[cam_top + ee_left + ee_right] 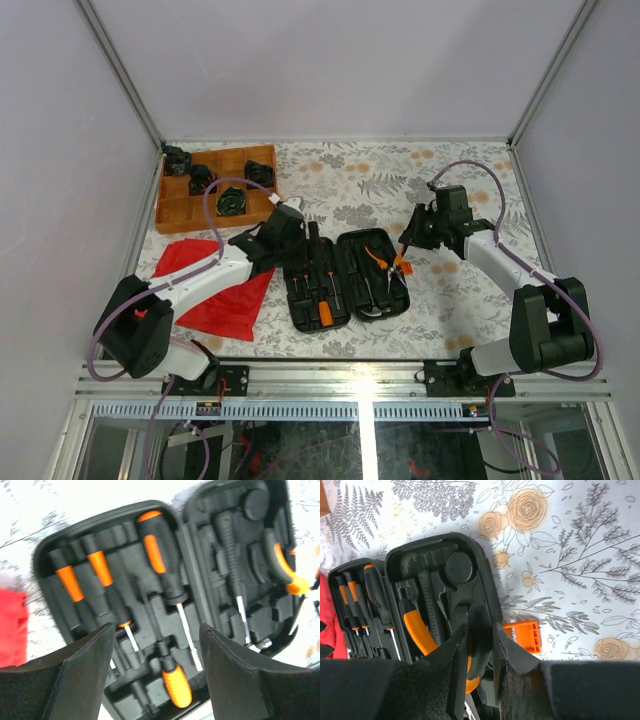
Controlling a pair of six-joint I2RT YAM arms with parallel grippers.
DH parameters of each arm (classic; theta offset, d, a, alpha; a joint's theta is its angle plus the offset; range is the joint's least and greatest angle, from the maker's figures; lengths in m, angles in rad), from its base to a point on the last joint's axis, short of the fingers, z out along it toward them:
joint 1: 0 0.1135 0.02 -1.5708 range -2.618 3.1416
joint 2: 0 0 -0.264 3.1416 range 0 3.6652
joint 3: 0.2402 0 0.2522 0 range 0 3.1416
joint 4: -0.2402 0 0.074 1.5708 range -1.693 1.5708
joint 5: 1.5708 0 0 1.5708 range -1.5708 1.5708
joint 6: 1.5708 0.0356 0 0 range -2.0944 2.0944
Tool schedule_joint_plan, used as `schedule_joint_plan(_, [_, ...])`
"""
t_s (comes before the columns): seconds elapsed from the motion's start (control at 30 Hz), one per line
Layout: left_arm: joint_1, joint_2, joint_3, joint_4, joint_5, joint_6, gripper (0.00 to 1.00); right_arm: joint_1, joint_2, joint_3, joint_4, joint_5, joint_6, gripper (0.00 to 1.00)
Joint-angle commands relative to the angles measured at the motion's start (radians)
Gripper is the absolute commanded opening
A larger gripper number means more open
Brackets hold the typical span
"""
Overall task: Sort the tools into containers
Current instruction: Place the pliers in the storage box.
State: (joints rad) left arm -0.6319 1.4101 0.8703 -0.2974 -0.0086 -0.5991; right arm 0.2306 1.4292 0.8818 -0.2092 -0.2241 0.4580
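Light, stiff orange-handled pliers (417, 630) sit over the right half of the open black tool case (459, 569). My right end effector (479, 630) is pinched narrowly on one rubbery handle, which I judge a surer hold than the slick metal nose. My left end effector (156, 630) stands wide open and empty above the slotted screwdrivers (155, 555) in the left half. An orange block (522, 636) lies on the floral table (570, 555) just beside the case.
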Motion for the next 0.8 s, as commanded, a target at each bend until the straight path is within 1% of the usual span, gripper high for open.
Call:
schedule_joint_plan(0.0, [-0.052,0.071,0.103,0.061,-0.029,-0.015,0.66,-0.012,-0.041,-0.003,0.098,-0.144,0.047,0.0])
schedule_joint_plan(0.1, [-0.06,0.096,0.13,0.057,-0.031,-0.019,0.65,-0.01,0.004,0.034,0.034,-0.146,-0.005,0.01])
schedule_joint_plan(0.17, [-0.058,0.089,0.128,0.054,-0.044,-0.015,0.65,-0.011,0.034,0.039,0.025,-0.161,-0.025,0.04])
schedule_joint_plan(0.27, [-0.058,0.072,0.108,0.04,-0.076,-0.002,0.65,-0.003,0.074,0.038,0.032,-0.167,-0.029,0.07])
schedule_joint_plan(0.43, [-0.057,0.035,0.049,0.02,-0.113,0.009,0.65,0.052,0.136,0.07,0.018,-0.123,-0.052,0.15])
schedule_joint_plan(0.47, [-0.055,0.025,0.036,0.02,-0.116,0.008,0.65,0.062,0.146,0.079,0.012,-0.115,-0.06,0.17])
schedule_joint_plan(0.6, [-0.044,-0.01,-0.017,0.014,-0.121,0.005,0.65,0.072,0.16,0.084,0.014,-0.107,-0.086,0.32])
schedule_joint_plan(0.7, [-0.026,-0.035,-0.045,0.012,-0.114,0.005,0.65,0.073,0.152,0.08,0.023,-0.135,-0.116,0.44])
schedule_joint_plan(0.77, [-0.014,-0.049,-0.054,0.011,-0.107,0.008,0.66,0.073,0.142,0.074,0.034,-0.163,-0.136,0.5])
